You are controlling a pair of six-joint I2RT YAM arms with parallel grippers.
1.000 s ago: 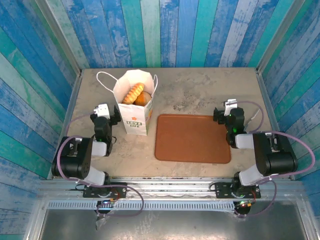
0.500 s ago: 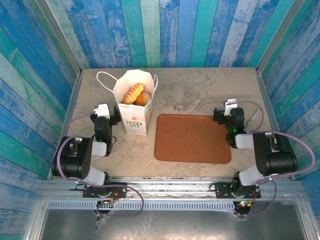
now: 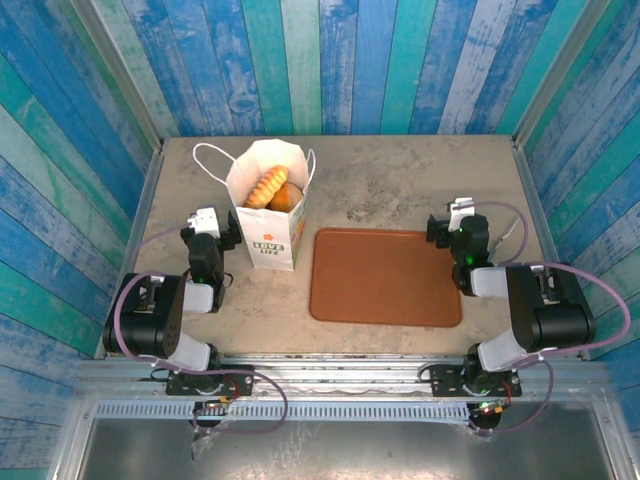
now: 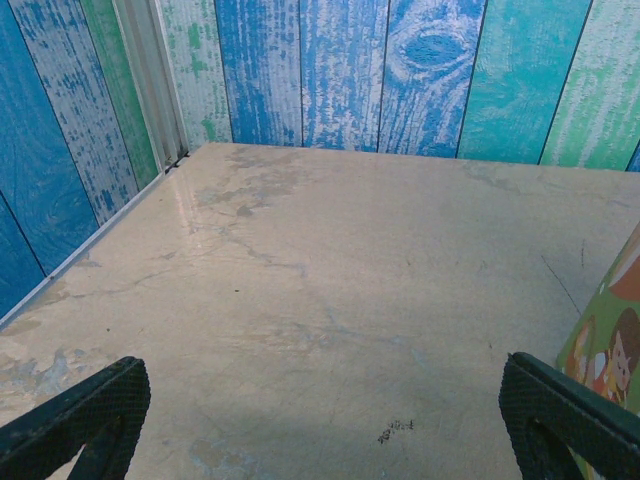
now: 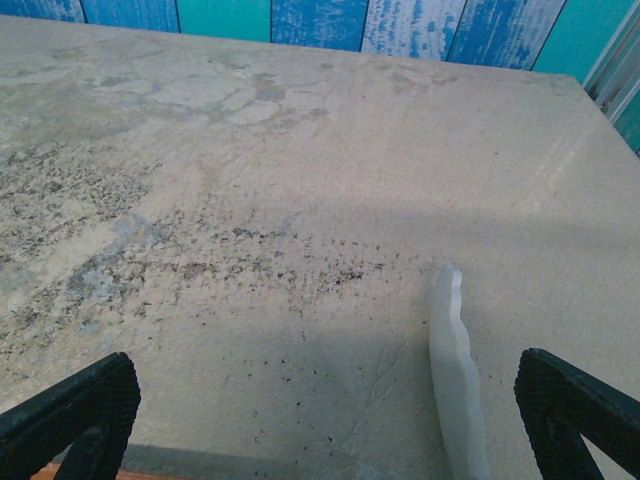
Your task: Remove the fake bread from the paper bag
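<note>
The white paper bag (image 3: 268, 205) stands upright at the back left of the table, its mouth open. Inside it lie golden-brown pieces of fake bread (image 3: 270, 188), a ridged roll on top of a rounder one. My left gripper (image 3: 208, 228) is held above the table just left of the bag, open, with bare tabletop between its fingers (image 4: 85, 412). The bag's printed side (image 4: 612, 340) shows at the right edge of the left wrist view. My right gripper (image 3: 458, 222) sits at the right side of the table, open and empty, its fingers (image 5: 575, 405) spread wide.
A flat brown tray (image 3: 384, 276) lies in the middle between the arms, to the right of the bag. The bag's cord handle (image 3: 208, 160) loops out to the left. A white strip (image 5: 455, 385) lies on the table in front of the right gripper. Blue plank walls close three sides.
</note>
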